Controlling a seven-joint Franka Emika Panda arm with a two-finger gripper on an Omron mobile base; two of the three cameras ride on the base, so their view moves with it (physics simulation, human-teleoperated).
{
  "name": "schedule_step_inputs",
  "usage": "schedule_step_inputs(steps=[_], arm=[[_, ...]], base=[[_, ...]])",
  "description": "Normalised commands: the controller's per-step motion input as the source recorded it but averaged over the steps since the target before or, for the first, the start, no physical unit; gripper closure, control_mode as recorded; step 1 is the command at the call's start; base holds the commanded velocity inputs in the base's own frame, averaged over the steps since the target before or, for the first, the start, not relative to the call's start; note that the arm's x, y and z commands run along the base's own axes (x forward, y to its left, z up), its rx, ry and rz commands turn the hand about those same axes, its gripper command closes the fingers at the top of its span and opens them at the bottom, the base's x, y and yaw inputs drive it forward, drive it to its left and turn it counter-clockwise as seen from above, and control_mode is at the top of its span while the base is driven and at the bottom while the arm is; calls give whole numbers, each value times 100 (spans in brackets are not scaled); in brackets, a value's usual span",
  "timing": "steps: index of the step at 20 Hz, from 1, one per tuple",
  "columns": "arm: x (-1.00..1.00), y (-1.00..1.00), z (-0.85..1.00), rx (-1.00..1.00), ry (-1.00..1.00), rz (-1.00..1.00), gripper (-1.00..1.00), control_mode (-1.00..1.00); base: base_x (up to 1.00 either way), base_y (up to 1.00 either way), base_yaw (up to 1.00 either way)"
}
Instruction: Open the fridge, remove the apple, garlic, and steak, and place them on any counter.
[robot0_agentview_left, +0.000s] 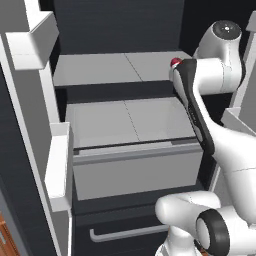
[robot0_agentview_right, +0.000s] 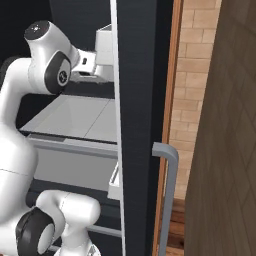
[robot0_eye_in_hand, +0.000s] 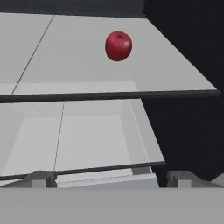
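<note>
White arm segments (robot0_agentview_left: 220, 150) bulk up closest to the cameras, rising from the base and reaching into the open fridge (robot0_agentview_left: 115, 30). Its black cavity stands wide, one door (robot0_agentview_right: 140, 125) swung out on the right with its long grey handle (robot0_agentview_right: 170, 200) facing the brick wall (robot0_agentview_right: 192, 75). Inside, pale grey shelves (robot0_agentview_left: 115, 67) step down to a drawer (robot0_agentview_left: 135, 172), and a horizontal grey handle (robot0_agentview_left: 125, 232) runs across the lower drawer front. Door bins (robot0_agentview_left: 57, 165) line the left door. On the upper shelf sits the apple (robot0_eye_in_hand: 118, 45), red and glossy, well back toward the right side. Ahead of it but well apart, the gripper (robot0_eye_in_hand: 111, 178) is spread wide and holds nothing.
</note>
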Motion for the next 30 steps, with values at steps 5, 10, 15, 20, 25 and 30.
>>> schedule_step_inputs(steps=[5, 10, 15, 20, 25, 30], arm=[[43, -26, 5, 4, 0, 0, -100, -100], [49, -20, 0, 1, 0, 0, -100, -100], [48, -3, 0, 0, 0, 0, -100, -100], [36, 0, 0, 2, 1, 0, -100, -100], [24, -12, 0, 5, 0, 0, -100, -100], [34, -9, -2, 1, 0, 0, -100, -100]], base=[[0, 0, 0], [0, 0, 0], [0, 0, 0], [0, 0, 0], [0, 0, 0], [0, 0, 0]])
